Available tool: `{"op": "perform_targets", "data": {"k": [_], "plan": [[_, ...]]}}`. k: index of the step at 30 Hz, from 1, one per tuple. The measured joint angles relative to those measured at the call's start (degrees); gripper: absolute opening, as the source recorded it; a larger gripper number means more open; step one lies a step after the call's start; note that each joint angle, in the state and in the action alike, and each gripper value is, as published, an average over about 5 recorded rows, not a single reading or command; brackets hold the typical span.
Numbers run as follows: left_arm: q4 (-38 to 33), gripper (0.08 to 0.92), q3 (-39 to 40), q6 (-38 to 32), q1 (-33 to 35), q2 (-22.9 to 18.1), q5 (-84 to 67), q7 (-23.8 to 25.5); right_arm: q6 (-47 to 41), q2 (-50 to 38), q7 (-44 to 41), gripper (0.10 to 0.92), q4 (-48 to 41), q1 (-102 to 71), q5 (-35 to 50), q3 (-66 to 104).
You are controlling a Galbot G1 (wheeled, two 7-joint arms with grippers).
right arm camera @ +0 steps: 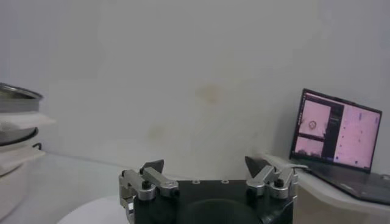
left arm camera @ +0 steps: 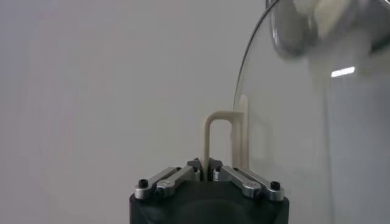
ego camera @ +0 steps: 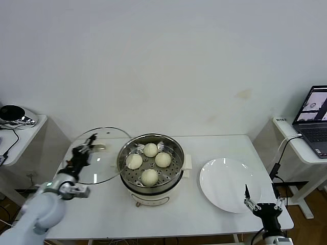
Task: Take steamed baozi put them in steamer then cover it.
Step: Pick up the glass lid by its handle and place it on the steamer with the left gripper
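Observation:
Several cream-white baozi [ego camera: 149,163] sit on the perforated tray inside the shiny steamer [ego camera: 175,172] at the table's middle. My left gripper [ego camera: 89,143] is shut on the cream bar handle [left arm camera: 213,137] of the clear glass cover [ego camera: 104,168]. It holds the cover tilted, just left of the steamer, with the cover's edge near the pot's rim. The cover also shows in the left wrist view [left arm camera: 292,128]. My right gripper [ego camera: 261,199] is open and empty, low at the table's front right, by the plate. It shows in the right wrist view [right arm camera: 204,163].
A flat white plate [ego camera: 227,185] lies right of the steamer. A laptop [ego camera: 314,120] stands on a side table at the far right, also in the right wrist view [right arm camera: 338,135]. A dark and silver object [ego camera: 15,115] rests on a left side table.

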Motion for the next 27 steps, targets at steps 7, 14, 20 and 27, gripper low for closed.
{"op": "perform_targets", "data": {"k": [7,14,20,27], "plan": [[0.4,0.141,12.1,6.3,-9.7,-2.6,1.2,3.3,-0.3,0.2,0.1,0.823,-1.2,1.2,-1.0,-0.4],[1.6,0.141,20.2,9.8,-15.7,-6.1,4.2,5.5,-0.5,0.4,0.2,0.823,-2.4,2.2,-1.9,-1.3],[2.6,0.141,23.9,11.3,-17.6,-8.7,6.9,6.4,-0.6,0.6,0.2,0.823,-2.7,2.4,-2.5,-1.8],[3.8,0.141,26.2,11.8,-18.1,-11.3,9.7,6.5,-0.6,0.7,0.3,0.823,-2.8,2.4,-2.8,-2.0]]}}
